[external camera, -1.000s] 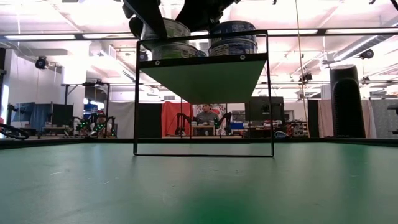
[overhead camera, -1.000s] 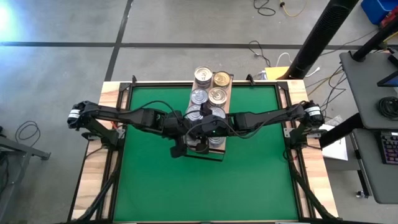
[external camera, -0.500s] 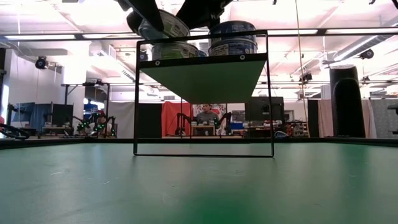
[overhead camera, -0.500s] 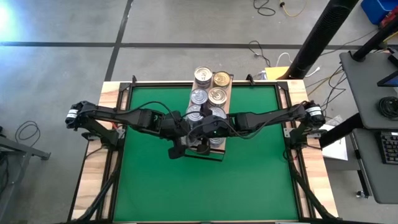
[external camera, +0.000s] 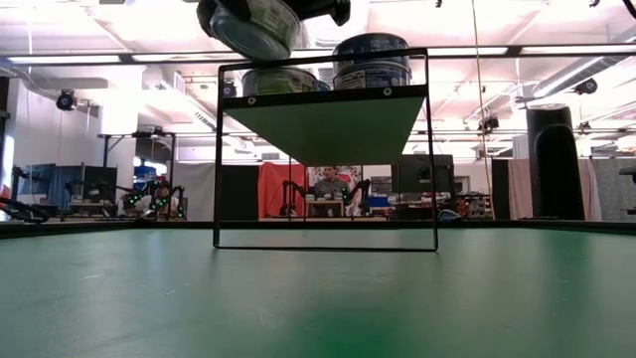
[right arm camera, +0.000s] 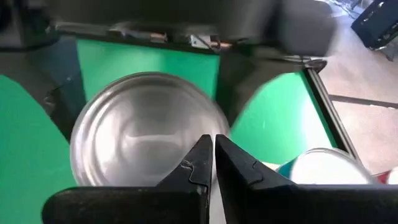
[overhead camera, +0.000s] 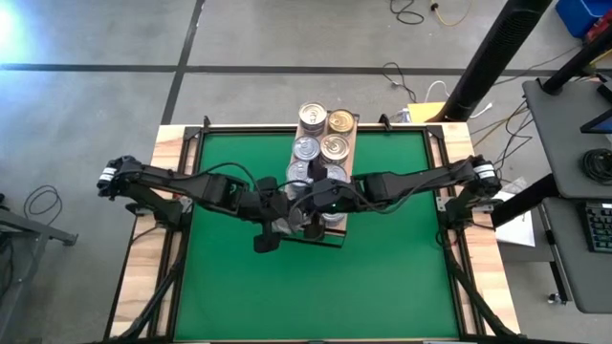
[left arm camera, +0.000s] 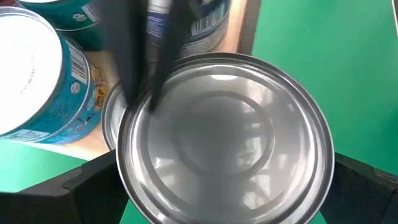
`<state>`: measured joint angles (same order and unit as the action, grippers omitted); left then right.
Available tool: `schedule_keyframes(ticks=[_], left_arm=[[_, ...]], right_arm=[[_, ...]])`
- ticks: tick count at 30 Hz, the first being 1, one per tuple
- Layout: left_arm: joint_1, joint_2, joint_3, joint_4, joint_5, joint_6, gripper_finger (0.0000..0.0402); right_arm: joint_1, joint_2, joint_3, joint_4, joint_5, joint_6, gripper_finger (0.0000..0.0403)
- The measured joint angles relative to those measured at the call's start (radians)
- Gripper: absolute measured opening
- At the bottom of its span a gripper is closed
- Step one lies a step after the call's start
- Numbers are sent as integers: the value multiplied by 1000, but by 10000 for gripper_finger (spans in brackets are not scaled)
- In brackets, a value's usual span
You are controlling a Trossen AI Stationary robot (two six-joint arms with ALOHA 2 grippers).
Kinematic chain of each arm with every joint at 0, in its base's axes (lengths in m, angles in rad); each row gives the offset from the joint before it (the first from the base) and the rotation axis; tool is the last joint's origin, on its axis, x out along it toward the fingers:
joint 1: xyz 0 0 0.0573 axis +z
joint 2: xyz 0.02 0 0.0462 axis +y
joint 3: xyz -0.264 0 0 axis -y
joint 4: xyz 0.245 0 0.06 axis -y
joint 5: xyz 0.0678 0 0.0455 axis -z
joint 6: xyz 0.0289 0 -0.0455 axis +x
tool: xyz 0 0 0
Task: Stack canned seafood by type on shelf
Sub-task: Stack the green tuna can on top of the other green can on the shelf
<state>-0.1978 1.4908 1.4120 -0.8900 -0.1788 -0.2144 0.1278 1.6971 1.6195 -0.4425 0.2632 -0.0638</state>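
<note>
The shelf (overhead camera: 352,153), a light-wood board on a black wire frame, stands mid-table and carries several canned seafood tins (overhead camera: 306,148). At its near end my left gripper (overhead camera: 283,224) is spread wide around a silver tin (left arm camera: 227,137). In the low view this tin (external camera: 253,25) hangs tilted above another tin (external camera: 278,80) on the shelf top. My right gripper (right arm camera: 213,152) is shut, and its tips stand at the held tin's rim (right arm camera: 149,124). In the left wrist view its dark fingers (left arm camera: 134,62) cross the tin's edge. A two-tin stack (external camera: 371,62) stands beside it. My left gripper holds the silver tin by its round side wall (left arm camera: 124,180), between the two fingers (left arm camera: 84,186), with a flat end toward the wrist. The fingers come slanting down from the table's left. The tin is lifted clear and tilted. My right gripper: I cannot tell whether its shut tips touch the tin.
Two gold-topped tins (overhead camera: 340,121) and silver-topped ones fill the shelf's far end. A teal-labelled tin (left arm camera: 37,74) stands close beside the held one. Green mat (overhead camera: 249,287) lies free on both sides. A person (external camera: 331,186) sits in the room beyond.
My left gripper has drawn slightly toward the table's left and near edge and lifted the silver tin off the tin below it; the tin now hangs tilted above the shelf. My right gripper, still shut, has risen, going mostly out of the low view.
</note>
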Motion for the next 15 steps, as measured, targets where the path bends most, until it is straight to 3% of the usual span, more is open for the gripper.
schedule_keyframes(ticks=[9, 15], left_arm=[[-24, -46, -1, 0, -60, -12, 400], [-22, -55, -2, 14, 3, -31, 400]], right_arm=[[27, -64, 13, -36, 2, -16, 13], [135, -65, 20, -75, 9, -226, 13]])
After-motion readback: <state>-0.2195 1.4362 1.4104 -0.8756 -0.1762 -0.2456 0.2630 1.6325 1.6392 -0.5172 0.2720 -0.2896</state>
